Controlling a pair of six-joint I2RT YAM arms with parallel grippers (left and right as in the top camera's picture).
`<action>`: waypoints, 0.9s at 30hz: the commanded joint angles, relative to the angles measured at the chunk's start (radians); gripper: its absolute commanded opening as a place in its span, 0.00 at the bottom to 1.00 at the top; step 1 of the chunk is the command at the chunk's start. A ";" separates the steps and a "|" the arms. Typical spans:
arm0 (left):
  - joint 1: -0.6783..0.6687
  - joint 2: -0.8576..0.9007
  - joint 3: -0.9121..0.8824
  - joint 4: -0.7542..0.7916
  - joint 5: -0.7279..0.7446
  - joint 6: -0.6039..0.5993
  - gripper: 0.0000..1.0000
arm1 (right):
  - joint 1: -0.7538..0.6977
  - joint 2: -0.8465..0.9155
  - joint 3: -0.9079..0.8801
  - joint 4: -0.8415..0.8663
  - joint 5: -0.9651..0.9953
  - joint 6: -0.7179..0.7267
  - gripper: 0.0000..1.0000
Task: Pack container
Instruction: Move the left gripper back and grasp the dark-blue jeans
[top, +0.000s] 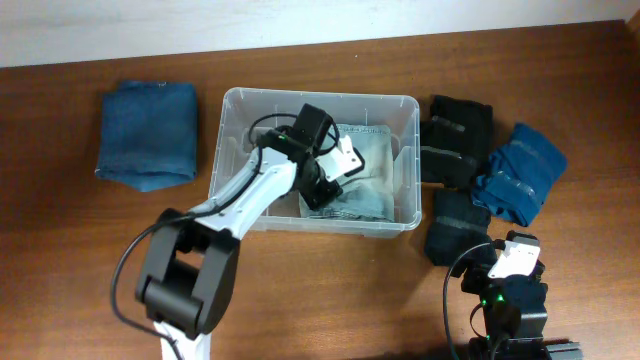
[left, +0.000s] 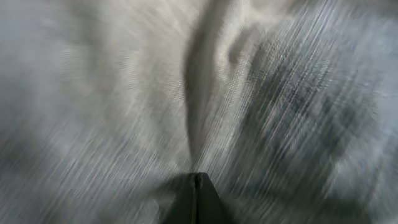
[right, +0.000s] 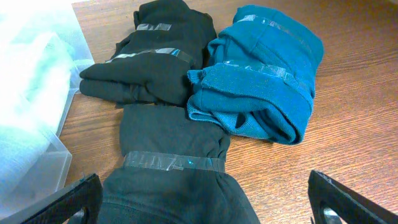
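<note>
The clear plastic container stands mid-table, and its wall shows at the left of the right wrist view. A grey garment lies inside it. My left gripper reaches down into the container. In the left wrist view its fingers are shut together, tips against the blurred grey fabric at the foot of a fold. My right gripper is open and empty, its fingers spread wide over a taped black bundle.
A folded blue cloth lies left of the container. To its right lie a second black bundle, a teal taped bundle and the nearer black bundle.
</note>
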 joint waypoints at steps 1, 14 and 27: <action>-0.015 0.062 0.004 -0.019 0.038 0.043 0.01 | -0.007 -0.008 -0.008 0.000 0.002 -0.007 0.98; 0.067 -0.085 0.410 -0.300 -0.249 -0.359 0.42 | -0.007 -0.008 -0.008 0.000 0.002 -0.007 0.98; 0.724 -0.108 0.543 -0.420 -0.156 -0.623 0.82 | -0.007 -0.008 -0.008 0.000 0.002 -0.007 0.98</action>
